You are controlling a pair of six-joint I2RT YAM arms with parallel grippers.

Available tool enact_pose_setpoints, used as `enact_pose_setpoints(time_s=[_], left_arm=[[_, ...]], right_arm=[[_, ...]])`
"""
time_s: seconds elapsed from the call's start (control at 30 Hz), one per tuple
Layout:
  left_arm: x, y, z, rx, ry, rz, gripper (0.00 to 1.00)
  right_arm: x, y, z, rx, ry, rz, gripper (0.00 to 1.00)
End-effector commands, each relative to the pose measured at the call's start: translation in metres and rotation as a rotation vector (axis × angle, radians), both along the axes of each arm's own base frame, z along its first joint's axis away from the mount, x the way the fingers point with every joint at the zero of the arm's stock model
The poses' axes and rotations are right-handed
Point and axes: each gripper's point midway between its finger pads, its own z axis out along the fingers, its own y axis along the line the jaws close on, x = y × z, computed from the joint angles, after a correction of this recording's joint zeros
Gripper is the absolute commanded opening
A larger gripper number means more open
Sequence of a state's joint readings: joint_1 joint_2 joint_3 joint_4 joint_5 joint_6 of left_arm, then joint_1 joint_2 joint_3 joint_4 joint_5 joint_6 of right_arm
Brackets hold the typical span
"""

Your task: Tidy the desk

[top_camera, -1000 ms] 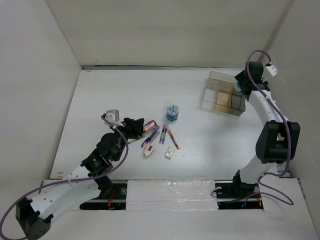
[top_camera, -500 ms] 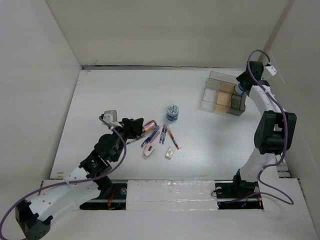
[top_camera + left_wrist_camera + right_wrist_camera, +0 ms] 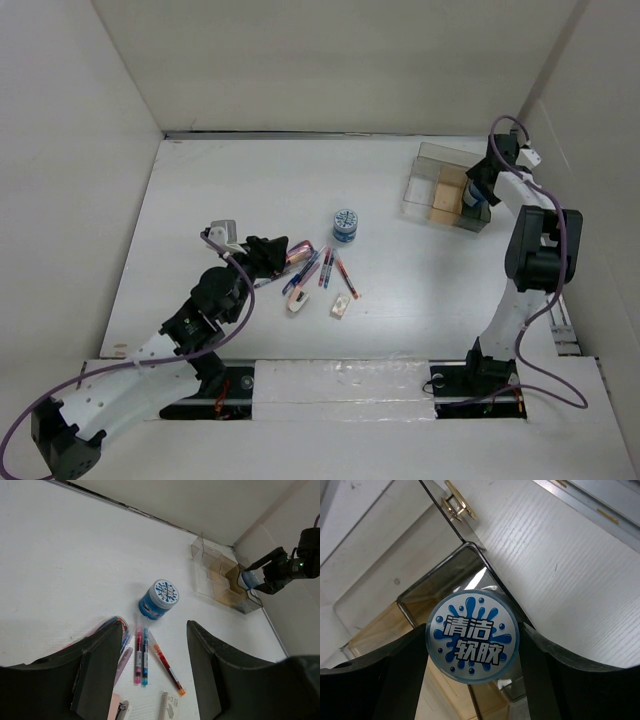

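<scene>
Top external view: jar being let go over the tray

Your desk [image 3: 230,190] lies flat below both arms, its long axis left to right. At its far right stands the tray [image 3: 436,148]; your right claw [image 3: 474,193], opening around a jar [image 3: 472,636], hangs just above it. The left claw [image 3: 154,670], jaws apart, is nearer the pens [image 3: 325,268].

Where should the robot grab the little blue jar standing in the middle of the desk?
Around its round side wall, just below the lid, coming straight down from above. The blue jar stands upright with its flat lid up, so the fingers can probably close on opposite sides. The pens lie apart from it on the near side, leaving room.
</scene>
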State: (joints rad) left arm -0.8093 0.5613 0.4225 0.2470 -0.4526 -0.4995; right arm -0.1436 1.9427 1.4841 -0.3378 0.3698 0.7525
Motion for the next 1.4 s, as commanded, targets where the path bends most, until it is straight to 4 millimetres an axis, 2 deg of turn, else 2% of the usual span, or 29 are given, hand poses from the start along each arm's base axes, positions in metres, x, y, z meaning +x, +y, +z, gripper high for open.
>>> enact_pose_setpoints(time_s=[0.0, 0.03, 0.07, 0.17, 0.2, 0.27, 0.33, 0.37, 0.43, 0.5, 0.53, 0.57, 0.6, 0.67, 0.7, 0.73, 0.8, 0.83, 0.87, 0.9, 0.93, 0.97, 1.0, 1.03, 1.17, 1.2, 1.23, 1.33, 1.37], left_arm=[[0.002, -0.002, 0.018, -0.042, -0.035, -0.001, 0.50], [0.002, -0.002, 0.018, -0.042, -0.035, -0.001, 0.50], [0.002, -0.003, 0.018, -0.041, -0.034, -0.002, 0.50], [0.002, -0.003, 0.018, -0.041, -0.033, -0.002, 0.50], [0.002, -0.003, 0.018, -0.041, -0.033, -0.002, 0.50], [0.002, -0.003, 0.018, -0.043, -0.035, -0.002, 0.50], [0.002, -0.002, 0.018, -0.043, -0.035, -0.004, 0.50], [0.002, -0.002, 0.019, -0.045, -0.037, -0.004, 0.50], [0.002, -0.002, 0.019, -0.045, -0.037, -0.002, 0.50], [0.001, -0.003, 0.018, -0.044, -0.038, -0.007, 0.50], [0.002, -0.003, 0.018, -0.042, -0.038, -0.007, 0.50], [0.002, -0.003, 0.018, -0.041, -0.037, -0.007, 0.50], [0.002, -0.004, 0.017, -0.038, -0.034, -0.007, 0.50], [0.003, -0.004, 0.017, -0.034, -0.030, -0.007, 0.51], [0.003, -0.004, 0.016, -0.031, -0.027, -0.005, 0.51], [0.003, -0.004, 0.017, -0.033, -0.028, -0.005, 0.51], [0.004, -0.004, 0.016, -0.030, -0.026, -0.001, 0.51], [0.003, -0.003, 0.016, -0.030, -0.026, 0.001, 0.51], [0.003, -0.003, 0.016, -0.033, -0.027, 0.001, 0.51], [0.003, -0.003, 0.016, -0.031, -0.027, -0.001, 0.51], [0.003, -0.003, 0.017, -0.034, -0.030, -0.002, 0.51], [0.003, -0.004, 0.017, -0.034, -0.030, -0.004, 0.51], [0.002, -0.005, 0.018, -0.039, -0.031, -0.011, 0.51], [0.003, -0.005, 0.017, -0.036, -0.030, -0.013, 0.51], [0.002, -0.006, 0.018, -0.035, -0.029, -0.018, 0.51], [0.002, -0.005, 0.019, -0.037, -0.031, -0.012, 0.51], [0.002, -0.005, 0.017, -0.034, -0.028, -0.011, 0.51], [0.002, -0.004, 0.018, -0.033, -0.031, -0.008, 0.51], [0.002, -0.004, 0.018, -0.037, -0.033, -0.008, 0.51]], right_arm=[[0.016, -0.002, 0.038, 0.003, -0.111, -0.002, 0.68], [0.015, -0.003, 0.039, 0.000, -0.113, -0.005, 0.72], [0.014, -0.002, 0.043, 0.000, -0.121, -0.004, 0.83], [0.015, -0.004, 0.055, 0.003, -0.155, 0.001, 0.97], [0.016, -0.003, 0.070, 0.000, -0.194, 0.008, 0.99], [0.014, 0.001, 0.082, 0.012, -0.231, 0.023, 1.00], [0.011, 0.009, 0.118, 0.012, -0.330, 0.041, 1.00], [0.009, 0.009, 0.113, 0.015, -0.320, 0.039, 1.00], [0.005, 0.022, 0.145, 0.005, -0.410, 0.063, 0.97], [0.000, 0.044, 0.155, 0.005, -0.451, 0.103, 0.83], [-0.008, 0.054, 0.173, 0.004, -0.495, 0.125, 0.71], [-0.010, 0.068, 0.177, 0.011, -0.512, 0.157, 0.43], [-0.011, 0.096, 0.185, 0.023, -0.550, 0.216, 0.28], [-0.024, 0.132, 0.176, 0.038, -0.542, 0.320, 0.11], [-0.031, 0.170, 0.169, 0.061, -0.527, 0.409, 0.11], [-0.037, 0.190, 0.161, 0.069, -0.525, 0.456, 0.12], [-0.051, 0.227, 0.148, 0.059, -0.497, 0.547, 0.35], [-0.064, 0.260, 0.139, 0.059, -0.479, 0.605, 0.49], [-0.074, 0.273, 0.122, 0.049, -0.442, 0.643, 0.74], [-0.082, 0.288, 0.113, 0.051, -0.422, 0.675, 0.82], [-0.095, 0.311, 0.103, 0.037, -0.402, 0.719, 0.87], [-0.103, 0.320, 0.094, 0.018, -0.376, 0.748, 0.95], [-0.109, 0.328, 0.081, 0.001, -0.334, 0.769, 0.98], [-0.110, 0.333, 0.076, -0.026, -0.322, 0.766, 1.00], [-0.128, 0.370, 0.041, -0.104, -0.187, 0.893, 1.00], [-0.125, 0.378, 0.043, -0.118, -0.180, 0.900, 1.00], [-0.122, 0.381, 0.024, -0.155, -0.133, 0.904, 1.00], [-0.117, 0.395, 0.003, -0.205, -0.070, 0.907, 1.00], [-0.113, 0.396, 0.002, -0.210, -0.071, 0.896, 1.00]])
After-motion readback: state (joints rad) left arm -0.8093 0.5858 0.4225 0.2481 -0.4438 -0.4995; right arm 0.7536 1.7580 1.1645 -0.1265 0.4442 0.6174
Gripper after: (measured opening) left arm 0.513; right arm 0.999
